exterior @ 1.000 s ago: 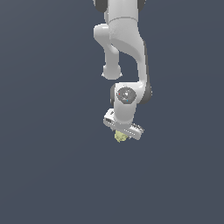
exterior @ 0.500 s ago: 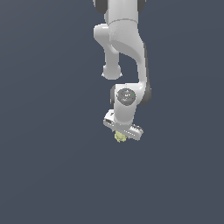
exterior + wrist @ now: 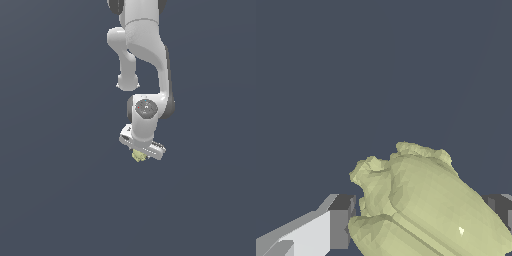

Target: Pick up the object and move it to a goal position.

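Note:
The object [image 3: 138, 156] is a small lumpy pale yellow-green thing, seen just below the white gripper [image 3: 140, 155] in the exterior view. In the wrist view the object [image 3: 426, 205] fills the space between the two grey fingertips [image 3: 341, 222], which press on it from both sides. The gripper is shut on the object. The white arm [image 3: 145, 60] comes down from the top of the exterior view. No goal marker shows in either view.
A plain dark grey-blue surface [image 3: 60, 190] lies all around the arm. No other objects or edges show.
The arm, the gripper and the held object have stayed nearly in place; at most a very slight shift.

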Available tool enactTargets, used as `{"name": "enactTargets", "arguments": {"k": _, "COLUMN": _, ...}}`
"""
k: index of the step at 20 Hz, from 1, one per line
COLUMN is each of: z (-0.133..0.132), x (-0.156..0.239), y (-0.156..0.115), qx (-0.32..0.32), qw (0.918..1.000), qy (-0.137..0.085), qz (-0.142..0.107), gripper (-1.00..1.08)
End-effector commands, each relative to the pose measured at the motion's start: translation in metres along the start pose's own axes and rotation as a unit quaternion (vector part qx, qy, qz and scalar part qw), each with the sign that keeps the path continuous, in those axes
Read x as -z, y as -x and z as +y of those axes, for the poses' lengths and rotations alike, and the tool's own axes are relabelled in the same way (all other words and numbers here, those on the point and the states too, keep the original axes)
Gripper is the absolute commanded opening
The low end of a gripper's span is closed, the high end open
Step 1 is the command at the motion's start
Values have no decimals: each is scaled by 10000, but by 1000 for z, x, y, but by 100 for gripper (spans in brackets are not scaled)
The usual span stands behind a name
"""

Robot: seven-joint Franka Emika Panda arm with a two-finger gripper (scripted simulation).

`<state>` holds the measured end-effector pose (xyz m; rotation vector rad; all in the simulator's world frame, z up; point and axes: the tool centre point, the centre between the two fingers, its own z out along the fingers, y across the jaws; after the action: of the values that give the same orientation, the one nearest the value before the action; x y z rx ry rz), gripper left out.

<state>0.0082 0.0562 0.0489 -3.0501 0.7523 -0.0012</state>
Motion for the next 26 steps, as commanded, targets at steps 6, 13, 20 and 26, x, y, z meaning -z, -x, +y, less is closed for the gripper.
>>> {"name": "enactTargets", "arguments": {"k": 6, "z": -28, "x": 40, "y": 10, "qx": 5, "qw": 10000, "qy": -2, "qz": 4, "gripper": -100}}
{"name": "enactTargets", "arguments": {"k": 13, "z": -72, "x": 103, "y": 25, "qx": 3, "qw": 10000, "qy": 2, "qz": 5, "gripper": -100}}
{"name": "enactTargets", "arguments": {"k": 20, "z": -118, "x": 168, "y": 39, "qx": 2, "qw": 10000, "qy": 5, "qz": 5, "gripper": -100}}
{"name": "enactTargets", "arguments": {"k": 26, "z": -146, "x": 206, "y": 46, "qx": 3, "qw": 10000, "qy": 4, "qz": 1, "gripper": -100}}
